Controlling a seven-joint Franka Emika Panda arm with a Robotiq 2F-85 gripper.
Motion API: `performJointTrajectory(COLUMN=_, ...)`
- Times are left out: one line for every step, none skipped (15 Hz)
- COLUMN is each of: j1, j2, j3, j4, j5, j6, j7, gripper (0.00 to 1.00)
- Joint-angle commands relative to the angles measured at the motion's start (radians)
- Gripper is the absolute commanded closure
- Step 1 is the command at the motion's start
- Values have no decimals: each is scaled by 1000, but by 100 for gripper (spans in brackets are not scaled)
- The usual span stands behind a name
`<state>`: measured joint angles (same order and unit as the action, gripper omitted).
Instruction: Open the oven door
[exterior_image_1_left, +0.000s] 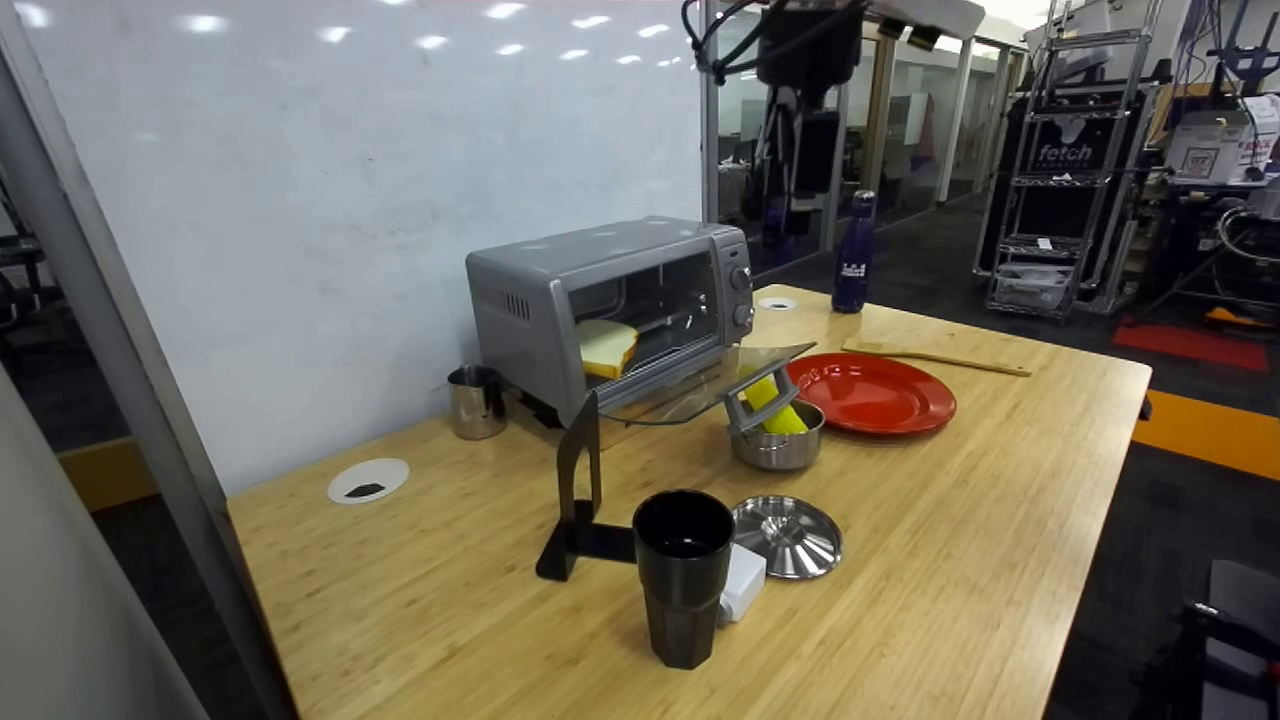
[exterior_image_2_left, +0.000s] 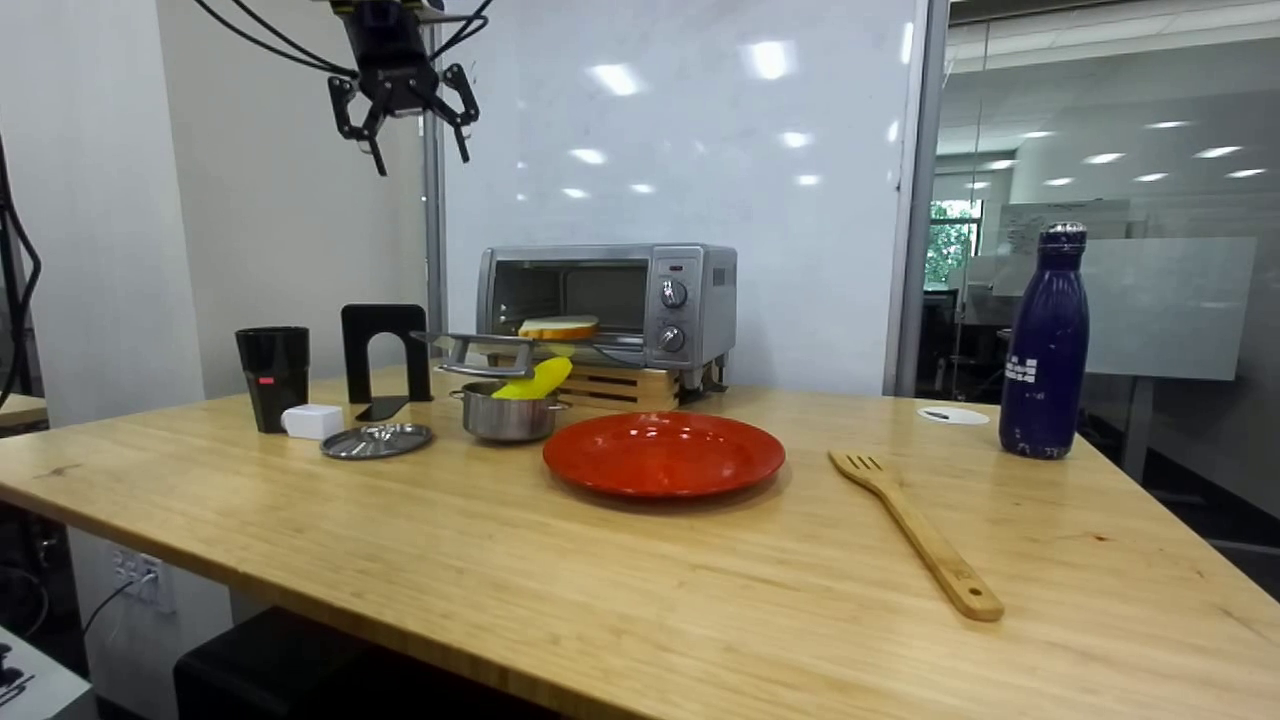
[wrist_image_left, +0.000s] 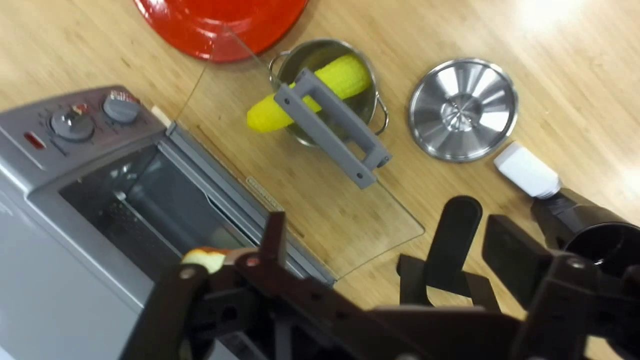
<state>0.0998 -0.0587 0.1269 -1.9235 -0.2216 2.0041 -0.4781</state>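
The pincer (exterior_image_2_left: 423, 165) hangs high at the left in an exterior view, its two fingers spread wide with only air between them, well apart from everything on the worktop (exterior_image_2_left: 560, 570).

Nearest, to the right, lies one slotted wooden fork (exterior_image_2_left: 930, 540). Beyond it, mid-worktop, is one red plate (exterior_image_2_left: 665, 455); well to the plate's right stands one dark blue bottle (exterior_image_2_left: 1045, 350), upright, and to the plate's left lies one steel lid (exterior_image_2_left: 376, 441). Left of the lid, one small white bottle (exterior_image_2_left: 314, 421) lies on its side just beside one upright black cup (exterior_image_2_left: 277, 375).

Farther back, one steel pot (exterior_image_2_left: 508, 418) holds one yellow corn cob (exterior_image_2_left: 542, 380), tilted, and stands below the one oven door (wrist_image_left: 300, 170), whose grey handle (wrist_image_left: 325, 139) juts over the pot. Whether the cob touches the door is hard to tell. The door stands open, let down toward the near side, its left corner near one black bookend (wrist_image_left: 452, 235).

Farthest back sits one oven (exterior_image_2_left: 680, 305), raised on one slatted wooden stand (exterior_image_2_left: 640, 388), two knobs (exterior_image_2_left: 672, 293) at its right and one slice of bread (exterior_image_2_left: 558, 328) in its opening, toward the left. Beside the oven's left end stands one steel cup (exterior_image_1_left: 476, 405), and two white discs (exterior_image_1_left: 372, 472) lie flat on the worktop, one left of the oven, one right
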Motion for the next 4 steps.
performJointTrajectory(j1=8, j2=-11, j3=1, j4=58, j5=-14, j6=-199, j7=157, gripper=0)
performJointTrajectory(j1=9, j2=-14, j3=-2, j4=62, j5=0, j6=-228, j7=184, gripper=0)
performJointTrajectory(j1=13, j2=-23, j3=-5, j4=36, j5=-2, j6=-163, j7=131, gripper=0)
performJointTrajectory(j1=13, j2=-24, j3=-5, j4=43, j5=-2, j6=-190, j7=156, gripper=0)
